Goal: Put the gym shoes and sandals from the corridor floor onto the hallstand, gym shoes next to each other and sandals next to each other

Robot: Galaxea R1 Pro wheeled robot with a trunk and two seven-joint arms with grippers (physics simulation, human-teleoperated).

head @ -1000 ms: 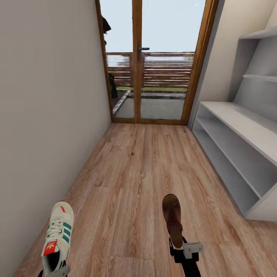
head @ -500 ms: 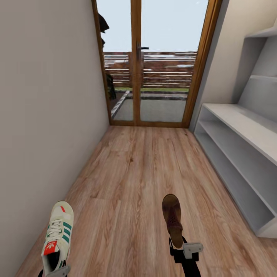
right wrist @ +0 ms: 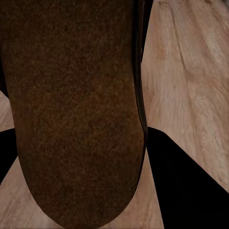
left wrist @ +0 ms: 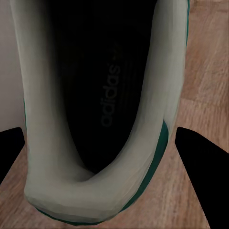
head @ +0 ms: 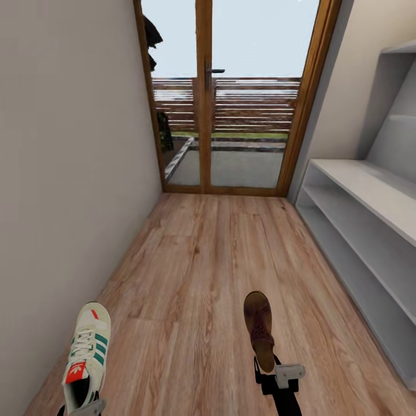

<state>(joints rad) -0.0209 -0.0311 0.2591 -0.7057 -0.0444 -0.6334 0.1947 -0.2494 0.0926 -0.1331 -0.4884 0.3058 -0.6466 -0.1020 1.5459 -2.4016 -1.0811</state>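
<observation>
Warm brown plank floor (head: 219, 254) runs the length of this narrow corridor, grain pointing straight toward the wood-framed glass door (head: 231, 98) at the far end, where the boards meet the door's threshold. On the left the planks run up against a plain pale wall (head: 63, 173). Along the right side stands the hallstand (head: 358, 219), pale grey, its base sitting directly on the floor. Its flat bench top is bare, and so are the two long open shelves beneath it, as far as they show. A tall back panel rises behind with a ledge partway up. The floor between wall and hallstand lies bare.
</observation>
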